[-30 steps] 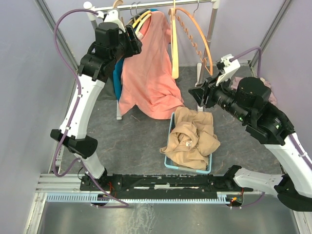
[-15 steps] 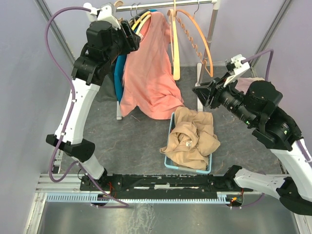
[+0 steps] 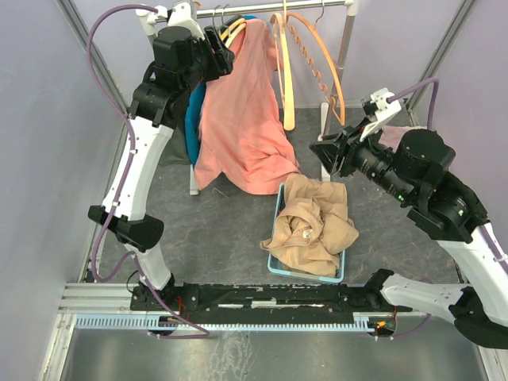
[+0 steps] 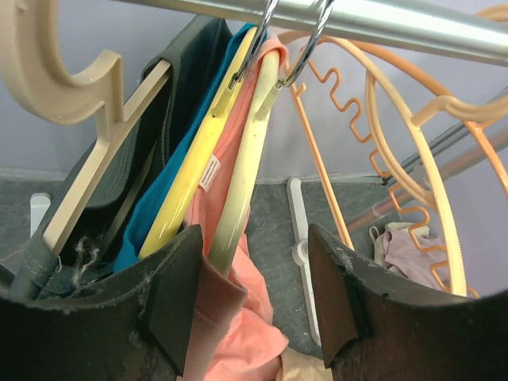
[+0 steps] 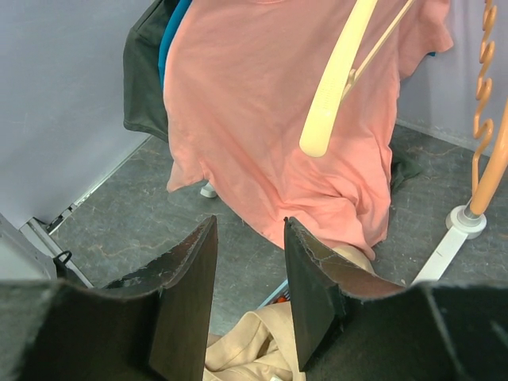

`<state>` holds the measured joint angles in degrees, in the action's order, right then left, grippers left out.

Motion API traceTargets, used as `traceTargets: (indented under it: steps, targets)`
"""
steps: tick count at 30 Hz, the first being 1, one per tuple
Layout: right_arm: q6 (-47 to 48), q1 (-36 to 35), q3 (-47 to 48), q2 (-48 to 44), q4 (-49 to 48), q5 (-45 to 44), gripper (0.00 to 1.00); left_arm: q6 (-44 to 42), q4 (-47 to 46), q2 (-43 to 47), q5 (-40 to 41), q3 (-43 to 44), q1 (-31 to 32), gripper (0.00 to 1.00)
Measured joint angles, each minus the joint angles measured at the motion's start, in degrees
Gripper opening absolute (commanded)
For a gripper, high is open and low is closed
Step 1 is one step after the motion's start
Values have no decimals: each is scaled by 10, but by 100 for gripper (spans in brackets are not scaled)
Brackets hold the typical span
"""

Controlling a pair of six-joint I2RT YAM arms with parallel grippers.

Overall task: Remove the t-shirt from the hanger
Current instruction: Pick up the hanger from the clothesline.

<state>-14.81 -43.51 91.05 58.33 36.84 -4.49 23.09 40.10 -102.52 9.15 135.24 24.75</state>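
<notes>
1. Lavender-walled cell with a grey floor; silver metal rail (image 3: 270, 8) across the far side, loaded with hangers.
2. Salmon-pink cotton t-shirt (image 3: 242, 119) hung at the far left of the rail on a pale yellow plastic hanger (image 4: 242, 182), hem trailing down close to a light blue plastic bin (image 3: 278, 208) that holds a crumpled tan garment (image 3: 313, 226).
3. Left gripper (image 3: 218, 59) raised to the shirt's shoulder at the far left; jaws moderately apart, flanking the hanger arm and the pink cloth, closed on neither.
4. Right gripper (image 3: 321, 151) at mid-right, well apart from the shirt, jaws partly spread and empty, facing the cloth.
5. Step judged in hand: taking hold of the shoulder fabric. Close on cloth alone, below the hanger arm, and keep clear of the teal garment (image 4: 159, 214) just to the left.
6. Once gripped, ease the shoulder outward over the hanger's end rather than hauling straight down; likely fault otherwise, the hook lifting off the rail.
7. Bring the right gripper in to gather the loose hem and steer it away from the orange wavy wire hanger (image 3: 317, 55).
</notes>
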Motion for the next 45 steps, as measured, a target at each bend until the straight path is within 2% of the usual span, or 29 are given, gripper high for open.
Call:
traceTargets:
  steps: [9,17,22,32,40,45]
  targets:
    - [2,0,0,-12,0,4,48,0,-4,-15,15,0,0,61]
    - [11,0,-7,-17,-1,4,49,0,-39,-17,7,0,0,51]
    - [14,0,-10,-16,0,4,49,0,-51,-26,-5,0,-2,50]
    - [27,0,-10,-16,0,4,50,-1,-48,-37,12,0,-3,50]
    - [31,0,-10,-11,0,4,50,-5,-37,-37,17,0,-3,42]
    - [32,0,-10,-9,0,4,50,-6,-32,-37,20,-3,-3,42]
